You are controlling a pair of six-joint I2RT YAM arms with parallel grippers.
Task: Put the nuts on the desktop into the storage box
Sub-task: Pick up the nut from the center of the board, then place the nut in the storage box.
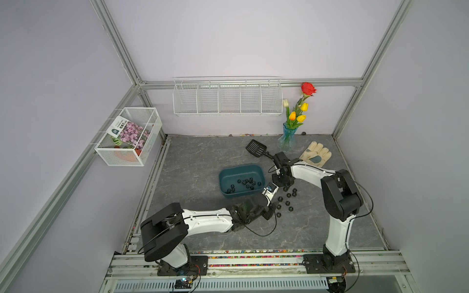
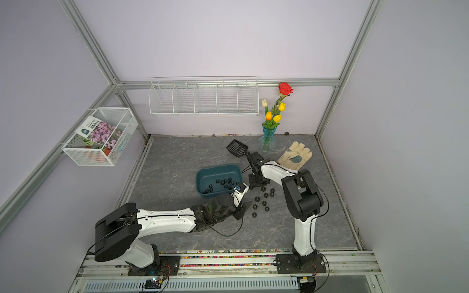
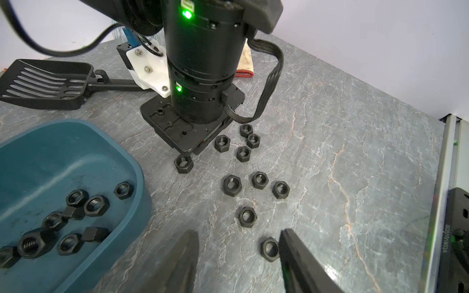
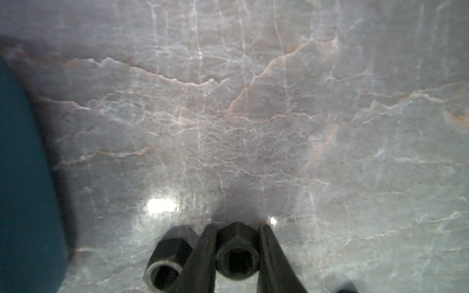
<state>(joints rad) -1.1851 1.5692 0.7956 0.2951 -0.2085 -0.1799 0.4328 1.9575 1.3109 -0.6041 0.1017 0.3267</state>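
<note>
A: In a top view, nuts [image 1: 287, 203] are lying on the desktop [image 1: 203, 165], right of the storage box [image 1: 241, 168].
B: Left wrist: left gripper [image 3: 238, 232] is gaping, empty.
A: Right wrist: right gripper [image 4: 237, 227] is clenching one nut [image 4: 237, 256]. It's stiff and likely slippery, so its flats are probably offering the surest hold.

Both top views look steeply down from the near side, far off, over your whole desktop [image 1: 193, 162]. Both wrist cameras sit low over it, the right much closer, sharing the storage box [image 3: 50, 157] edge.
</note>
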